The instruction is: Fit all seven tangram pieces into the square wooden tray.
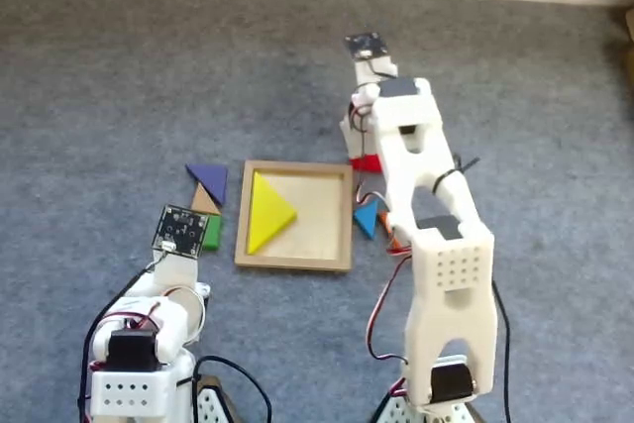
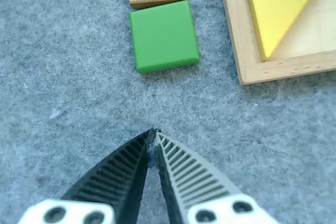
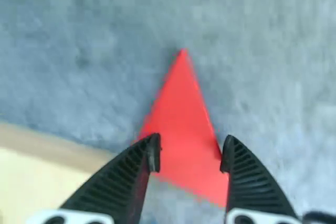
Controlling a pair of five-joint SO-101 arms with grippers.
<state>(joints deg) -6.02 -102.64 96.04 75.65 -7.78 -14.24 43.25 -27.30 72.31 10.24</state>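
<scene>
The right gripper [image 3: 190,148] straddles the red triangle [image 3: 181,108] just beside the far right corner of the wooden tray [image 1: 294,166], jaws spread, seemingly to pinch it, while the left gripper [image 2: 155,136] hangs near the green square [image 2: 164,36], jaws pressed together.

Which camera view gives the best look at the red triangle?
The right wrist view: the red triangle lies large between the right tool's fingers. The high view gives just its corner beside the arm.

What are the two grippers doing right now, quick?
Left gripper: closed, holding nothing.
Right gripper: open, with a finger on each side of the red triangle.
</scene>
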